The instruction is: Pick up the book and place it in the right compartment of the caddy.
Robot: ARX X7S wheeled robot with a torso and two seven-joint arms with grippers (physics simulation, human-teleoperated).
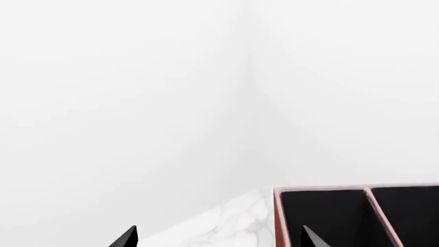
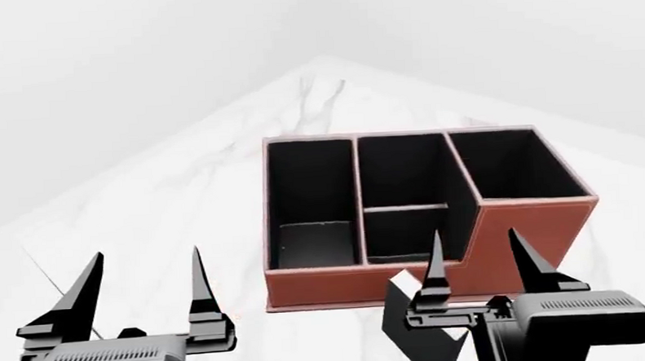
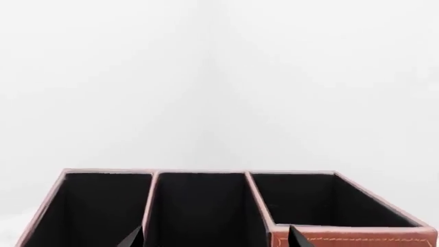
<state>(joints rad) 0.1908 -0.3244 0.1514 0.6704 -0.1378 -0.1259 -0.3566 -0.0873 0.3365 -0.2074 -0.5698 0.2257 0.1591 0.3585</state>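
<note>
The reddish-brown leather-look caddy point(image 2: 414, 278) is sitting on the white marble table point(image 2: 171, 203). The small black book point(image 2: 417, 339) is resting near its front wall, partly hidden under the right gripper point(image 2: 473, 259) — grip unclear. The tall right compartment point(image 2: 513, 166) is standing empty. The left gripper point(image 2: 144, 280) is hovering spread — holding nothing.

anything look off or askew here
Only the book: a black shape lying at an angle to the caddy, just in front of it, partly hidden by the right gripper. Nothing looks spilled or damaged.
</note>
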